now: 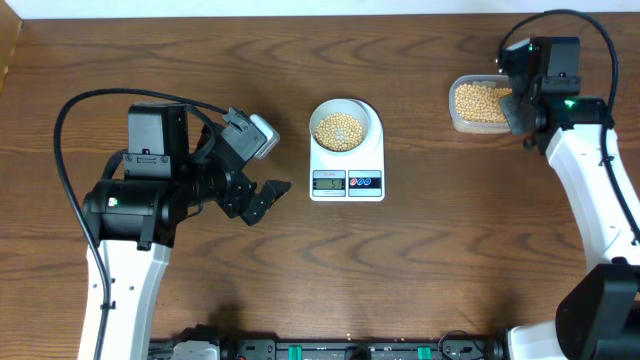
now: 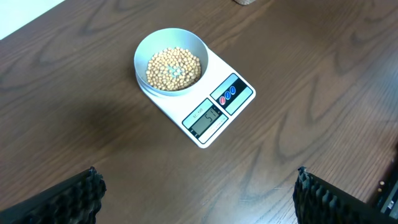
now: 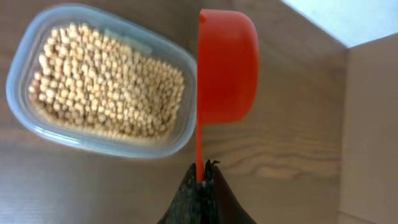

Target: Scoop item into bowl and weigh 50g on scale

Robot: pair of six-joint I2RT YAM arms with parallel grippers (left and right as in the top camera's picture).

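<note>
Counter: dark wood grain, carrying all items

Left arm: positioned at the left of the counter. The left hand stands fully open and holds nothing, hanging above bare wood with its two fingers well apart and pointed toward the scale.

Right arm: positioned at the far right. The right hand is clamped tight on the thin handle of a red scoop.

Scale: white, at the centre of the counter, display edge facing the robot. The digits appear to read 51.

Tub: clear plastic, at the far right – well apart from the scale and part-filled with beans.

Bowl: pale, seated on the scale platform at the end away from the display.

Scoop: the cup hangs just beside the tub's end, over the counter – its inside cannot be seen.

Beans in the bowl: a shallow layer covers the bottom
</note>
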